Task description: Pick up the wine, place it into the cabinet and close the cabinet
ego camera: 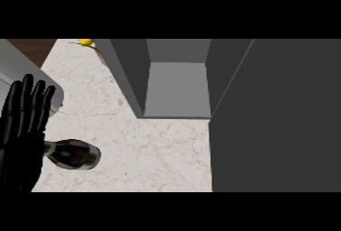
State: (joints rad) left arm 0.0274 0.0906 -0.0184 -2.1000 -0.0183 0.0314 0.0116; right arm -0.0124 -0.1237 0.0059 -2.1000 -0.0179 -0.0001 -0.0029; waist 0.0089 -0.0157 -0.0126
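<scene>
Low at the view's left, the wine (73, 154) stands on the marble table (153, 149), just beside the left hand (23, 135), whose fingers (28, 97) are straight and open, pointing up. Ahead, well apart from the bottle, the cabinet (177, 88) is open, its door (276, 117) swung out at right. A yellow fruit (86, 42) lies far back.

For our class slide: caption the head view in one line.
Left hand rests open beside the wine bottle; cabinet stands open.
</scene>
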